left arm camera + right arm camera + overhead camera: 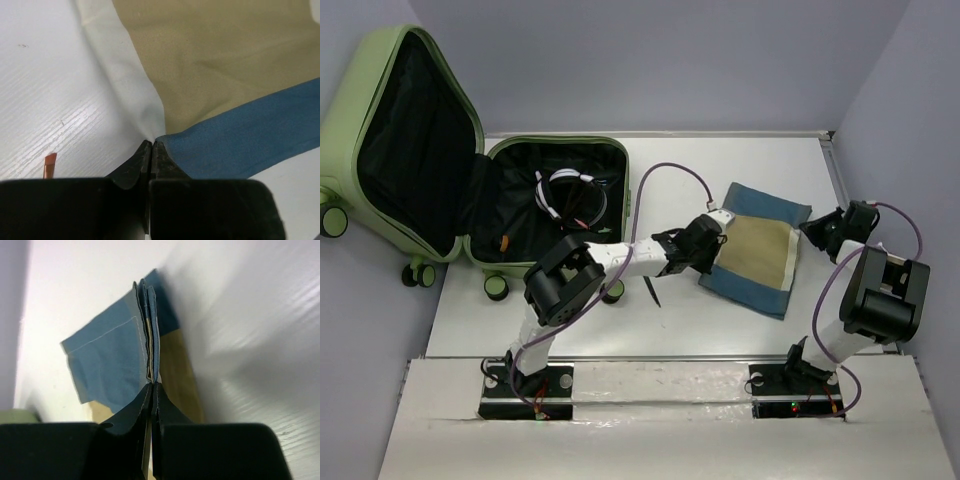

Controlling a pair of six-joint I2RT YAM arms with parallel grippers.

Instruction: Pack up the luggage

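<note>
We find the luggage [348, 125] at the far left corner of the table [720, 325], lying open: its base half rests on the table, and its lid stands to the left, past the table's edge. In the base half lie headphones [563, 195]. Right of the luggage, well apart, a cloth [757, 250] lies on the table. The left gripper [714, 246] meets the cloth's left edge, the right gripper [813, 230] its right edge, both touching it
</note>
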